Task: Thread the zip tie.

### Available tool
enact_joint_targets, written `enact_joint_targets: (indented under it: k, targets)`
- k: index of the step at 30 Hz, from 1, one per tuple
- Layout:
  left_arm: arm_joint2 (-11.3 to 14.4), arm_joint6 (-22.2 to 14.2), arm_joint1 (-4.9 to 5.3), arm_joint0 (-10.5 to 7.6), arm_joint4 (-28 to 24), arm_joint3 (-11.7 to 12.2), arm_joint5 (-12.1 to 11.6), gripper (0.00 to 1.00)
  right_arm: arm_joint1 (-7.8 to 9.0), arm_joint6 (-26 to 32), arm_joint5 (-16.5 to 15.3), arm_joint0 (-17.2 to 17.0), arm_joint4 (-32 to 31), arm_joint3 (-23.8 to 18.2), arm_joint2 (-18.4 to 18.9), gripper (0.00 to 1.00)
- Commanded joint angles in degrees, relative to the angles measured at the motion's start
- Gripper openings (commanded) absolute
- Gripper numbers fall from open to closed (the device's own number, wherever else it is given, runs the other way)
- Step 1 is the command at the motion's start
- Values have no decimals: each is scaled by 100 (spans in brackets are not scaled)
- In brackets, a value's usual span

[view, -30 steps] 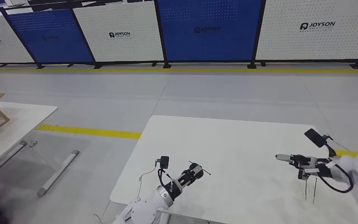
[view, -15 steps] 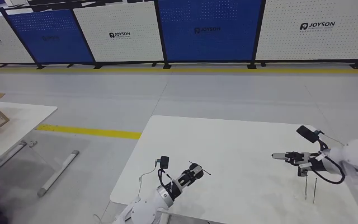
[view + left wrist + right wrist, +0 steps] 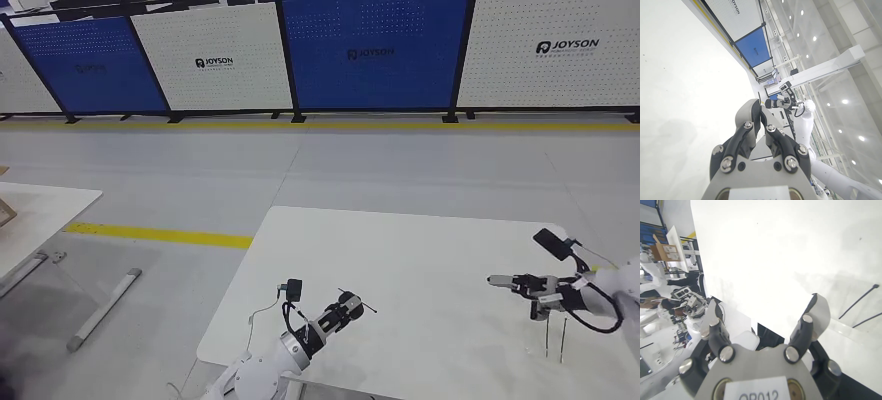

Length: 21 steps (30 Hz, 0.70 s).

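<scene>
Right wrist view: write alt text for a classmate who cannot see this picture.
The right gripper hangs open above a white table. Two thin black zip ties lie side by side on the table beyond one of its fingers, clear of the gripper.

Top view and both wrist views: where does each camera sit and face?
Left wrist: behind the left gripper, shut on a zip tie, facing across the table.
Right wrist: behind the open right gripper, facing the table.
Top view: on the robot, facing down on the table; both grippers show.
Shared: top and right wrist show loose zip ties.
</scene>
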Motion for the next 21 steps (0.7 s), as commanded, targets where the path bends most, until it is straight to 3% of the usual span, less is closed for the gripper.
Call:
enact_joint_targets:
  k: [1, 6, 8, 13, 21]
  targets:
    - [0, 0, 0, 0, 0, 0, 0, 0, 71, -6, 24, -48, 282, 140, 112, 100]
    - [0, 0, 0, 0, 0, 0, 0, 0, 312, -6, 24, -461, 622, 111, 542, 100]
    - [0, 0, 0, 0, 0, 0, 0, 0, 409, -6, 24, -585, 688, 158, 551, 100]
    - [0, 0, 0, 0, 0, 0, 0, 0, 668, -6, 24, -402, 1305, 0, 45, 100]
    - [0, 0, 0, 0, 0, 0, 0, 0, 668, -6, 24, -402, 1305, 0, 45, 100]
